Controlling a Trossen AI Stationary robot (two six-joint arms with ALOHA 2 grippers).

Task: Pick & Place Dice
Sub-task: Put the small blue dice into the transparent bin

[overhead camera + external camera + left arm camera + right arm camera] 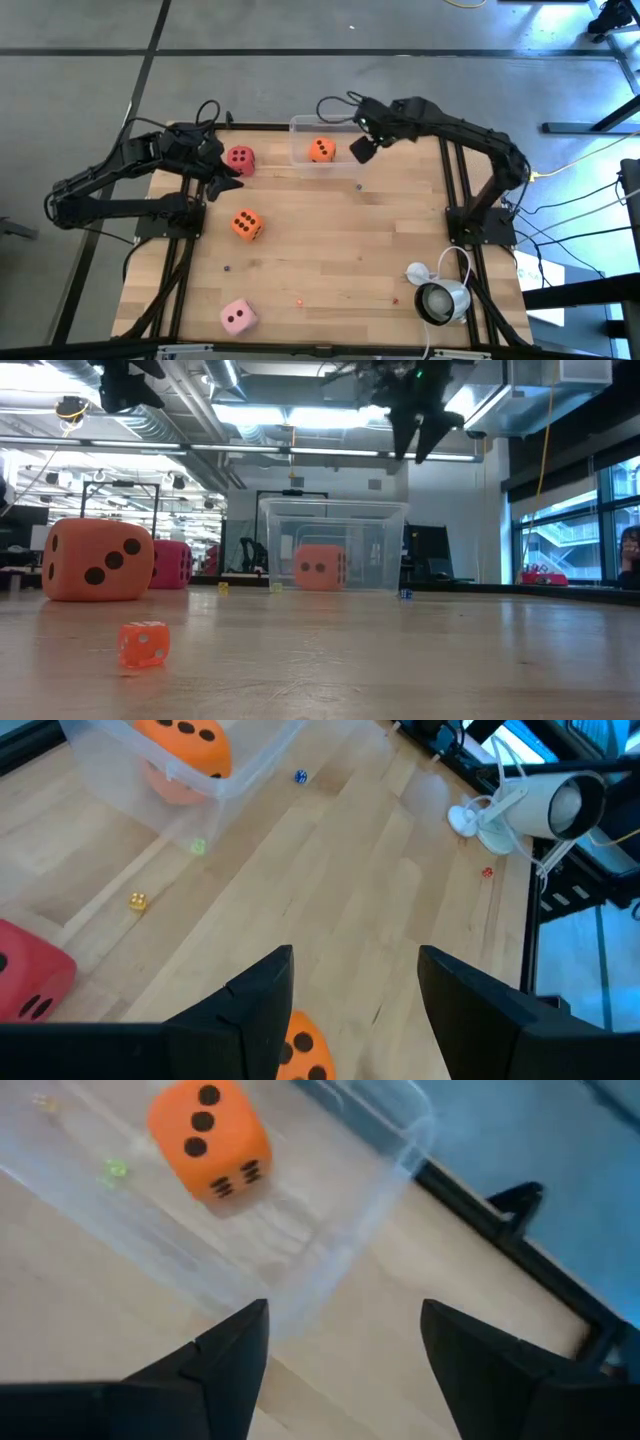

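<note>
One orange die (321, 150) sits on the floor of a clear plastic bin (300, 128) at the table's far edge, and it also shows in the right wrist view (210, 1140). The red die (240, 158) rests on the table left of the bin. A second orange die (247, 224) lies mid-table, and the pale pink die (238, 317) lies near the near edge. My left gripper (222, 168) hovers open beside the red die, with the second orange die (300, 1050) under its fingers. My right gripper (360, 140) hangs open above the bin's right end (345, 1315).
Tiny dice lie scattered on the wood: a yellow one (137, 901), a green one (198, 846), a blue one (299, 777) and a red one (487, 872). A small orange one (144, 643) sits near the low camera. A white lamp-like device (440, 298) stands at the near right corner.
</note>
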